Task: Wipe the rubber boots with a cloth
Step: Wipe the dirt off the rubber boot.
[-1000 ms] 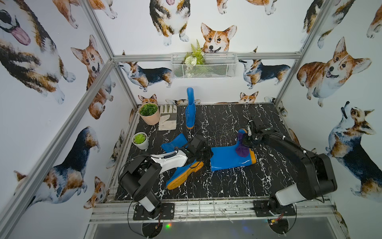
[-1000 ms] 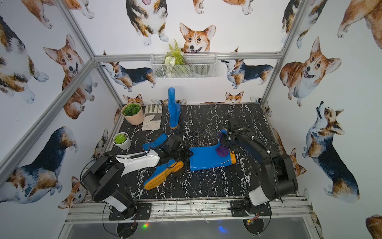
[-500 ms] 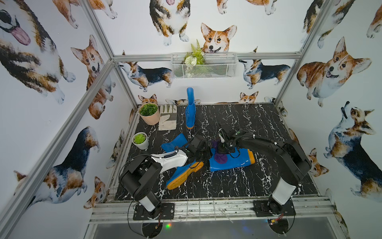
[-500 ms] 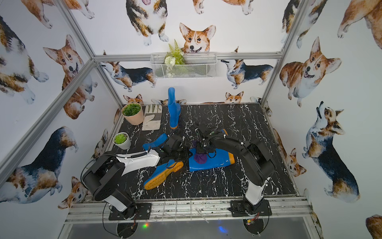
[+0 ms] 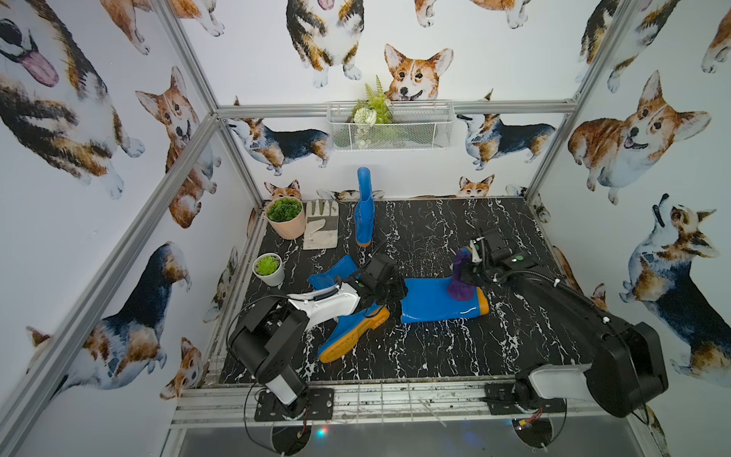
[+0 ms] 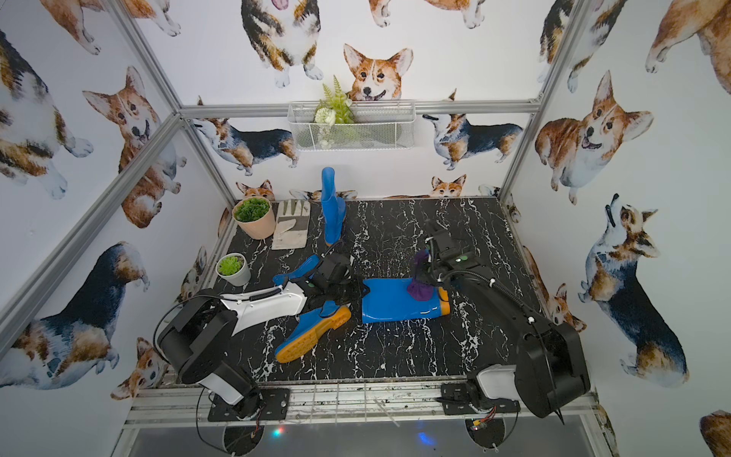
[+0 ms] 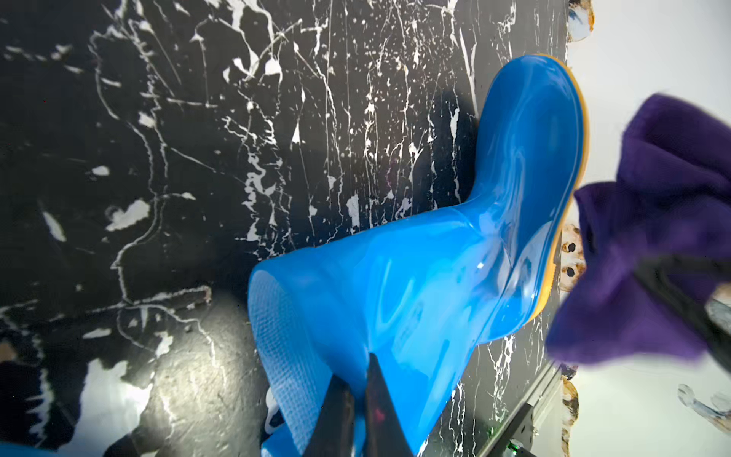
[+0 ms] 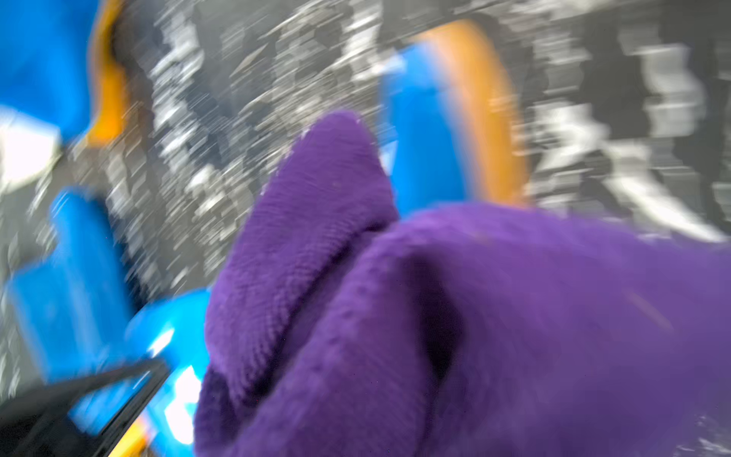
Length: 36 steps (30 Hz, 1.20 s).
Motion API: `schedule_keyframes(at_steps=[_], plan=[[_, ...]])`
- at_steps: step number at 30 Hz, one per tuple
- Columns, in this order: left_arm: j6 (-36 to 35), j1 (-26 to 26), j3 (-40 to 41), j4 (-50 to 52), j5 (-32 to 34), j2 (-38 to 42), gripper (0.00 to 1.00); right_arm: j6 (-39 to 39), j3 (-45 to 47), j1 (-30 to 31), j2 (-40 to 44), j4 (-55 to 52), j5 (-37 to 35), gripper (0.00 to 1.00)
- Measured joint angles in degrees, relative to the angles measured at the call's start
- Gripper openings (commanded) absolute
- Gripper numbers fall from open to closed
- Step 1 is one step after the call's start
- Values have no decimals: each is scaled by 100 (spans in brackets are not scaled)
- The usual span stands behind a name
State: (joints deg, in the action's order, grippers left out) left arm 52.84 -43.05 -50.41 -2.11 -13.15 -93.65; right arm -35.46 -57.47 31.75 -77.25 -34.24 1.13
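Stretches the left arm (image 5: 324, 302) low from the near left toward the centre, forearm almost flat over the surface (image 5: 435, 356), with the left fingers (image 7: 336, 415) clenched on the open shaft rim of the lying boot (image 5: 437, 302). Angles the right arm (image 5: 553, 300) in from the near right, elbow raised and wrist tipped down, grasping the purple cloth (image 5: 459, 283) in the right fingers (image 7: 684, 292), bunched over that boot's foot end beside the orange sole. Leaves a second boot (image 5: 350, 332) sole-up just near of the left wrist, its shaft partly hidden behind the wrist, and a third boot (image 5: 364, 213) upright at the far edge. Keeps a glove (image 5: 321, 223), a potted plant (image 5: 285, 225) and a small succulent (image 5: 269, 273) far left, well apart from both arms.
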Motion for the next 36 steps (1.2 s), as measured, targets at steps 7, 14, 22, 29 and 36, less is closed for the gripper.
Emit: schedule_keyframes(at_steps=[7, 14, 22, 29, 36], plan=[[42, 0, -2, -7, -24, 2, 0, -317, -570, 1491, -1390, 289, -129, 0], [175, 68, 92, -122, -160, 9, 0, -238, 162, 256, -968, 341, -219, 0], [201, 131, 94, -313, -345, 35, 0, 94, 1019, -1832, 761, -229, -157, 0], [262, 177, 94, -332, -323, 22, 0, -55, 306, 92, 374, -400, -407, 0], [323, 184, 28, -256, -407, -94, 0, -212, -542, 1438, -1493, 103, -415, 0]])
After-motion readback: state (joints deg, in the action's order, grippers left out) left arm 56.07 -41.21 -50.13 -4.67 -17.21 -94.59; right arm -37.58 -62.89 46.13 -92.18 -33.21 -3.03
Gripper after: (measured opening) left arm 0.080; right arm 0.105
